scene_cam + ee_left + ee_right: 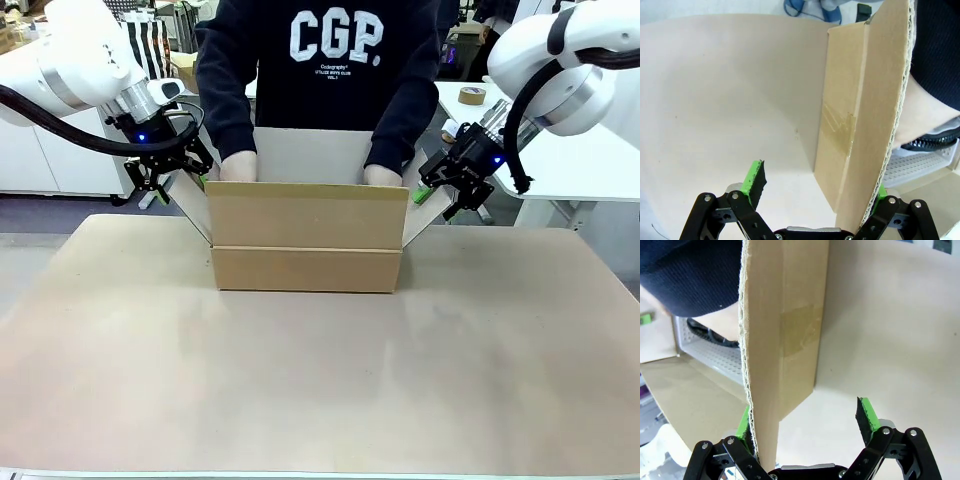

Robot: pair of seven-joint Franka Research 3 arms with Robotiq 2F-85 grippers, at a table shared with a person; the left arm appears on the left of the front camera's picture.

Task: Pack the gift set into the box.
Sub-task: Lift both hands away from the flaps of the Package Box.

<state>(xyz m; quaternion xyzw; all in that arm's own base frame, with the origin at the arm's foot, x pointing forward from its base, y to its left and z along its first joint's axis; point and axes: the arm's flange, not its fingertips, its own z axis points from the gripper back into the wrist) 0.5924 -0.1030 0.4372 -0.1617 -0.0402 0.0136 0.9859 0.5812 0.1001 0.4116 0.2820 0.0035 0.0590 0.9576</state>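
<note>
Table [320, 380] w/ box [305, 235], contents unclear; L fingers [754, 179], R fingers [867, 416] splayed loose round front flap's ends.

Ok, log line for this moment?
left gripper: jaws open astride front flap's left end | right gripper: jaws open astride front flap's right end | person's hands: inside box

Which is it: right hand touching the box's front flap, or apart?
Cannot tell. In the right wrist view the flap runs between the right hand's open fingers, overlapping one pad; the other finger stands clear.
</note>
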